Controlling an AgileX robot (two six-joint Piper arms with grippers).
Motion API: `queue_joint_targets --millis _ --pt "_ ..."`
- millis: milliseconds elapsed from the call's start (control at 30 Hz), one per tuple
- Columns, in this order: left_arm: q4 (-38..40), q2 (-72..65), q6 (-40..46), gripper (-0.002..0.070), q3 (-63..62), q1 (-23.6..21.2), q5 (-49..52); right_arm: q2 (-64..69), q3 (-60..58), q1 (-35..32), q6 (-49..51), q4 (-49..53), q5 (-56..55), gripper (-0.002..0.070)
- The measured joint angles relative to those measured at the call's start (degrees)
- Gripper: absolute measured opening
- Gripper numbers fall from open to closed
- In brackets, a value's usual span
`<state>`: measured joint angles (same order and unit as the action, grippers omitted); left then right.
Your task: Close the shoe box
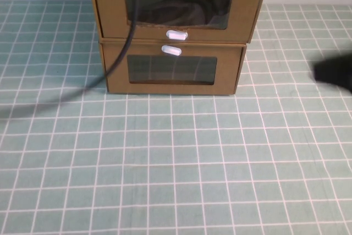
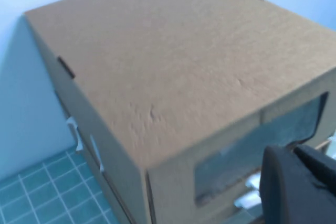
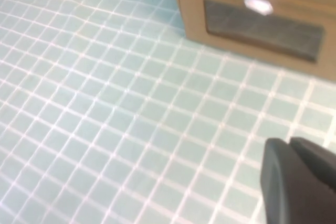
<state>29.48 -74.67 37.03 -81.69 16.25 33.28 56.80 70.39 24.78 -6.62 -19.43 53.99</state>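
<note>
Two cardboard boxes stood stacked at the far middle of the worktop (image 1: 176,169), which was covered with a green gridded mat. The shoe box (image 1: 177,6) was the upper one, its white tab (image 1: 176,34) sitting just below its clear window. The lower box (image 1: 172,70) carried its tab (image 1: 171,50) above the window, so the two tabs nearly met at the seam.

The shoe box's front overhung the lower box's face a little, but its drawer was already closed.

The left claw (image 2: 302,182) hung high beside the shoe box's front upper corner, seemingly placed there to reach the drawer face; in the left wrist view its dark tips lay close together, apparently closed on nothing. A dark cable (image 1: 124,42) draped across both box fronts, probably trailing from that arm.

The right claw (image 3: 299,182) hovered high over bare mat to the right, well apart from the boxes, likely parked. Whether it was open or closed I could not tell.
</note>
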Motion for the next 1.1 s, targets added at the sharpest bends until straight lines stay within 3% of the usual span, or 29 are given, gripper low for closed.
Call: queue_joint_targets --millis 233,433,567,800,933,1100 --pt "6.12 22.8 5.42 -0.0005 28.43 0.0 -13.07 -30.17 -20.65 0.0 4.48 1.2 -3.25 -0.0011" --pt "6.73 40.57 5.99 -0.0005 48.97 0.0 -21.48 -45.99 -30.84 0.0 9.73 3.41 -3.86 -0.0011" --pt "6.96 52.29 5.99 -0.0005 57.43 0.0 -23.95 -50.74 -37.69 0.0 10.64 3.55 -8.84 -0.0011" --pt "7.47 70.27 5.88 -0.0005 69.8 0.0 -25.78 -51.55 -56.0 0.0 10.44 2.74 -31.52 -0.0011" --pt "11.27 73.98 5.08 -0.0005 77.26 0.0 -28.16 -51.55 -64.73 0.0 10.44 2.38 -46.05 -0.0011" --pt "11.76 74.23 5.26 -0.0005 82.98 0.0 -26.41 -51.55 -69.43 0.0 10.3 2.99 -49.0 -0.0011"
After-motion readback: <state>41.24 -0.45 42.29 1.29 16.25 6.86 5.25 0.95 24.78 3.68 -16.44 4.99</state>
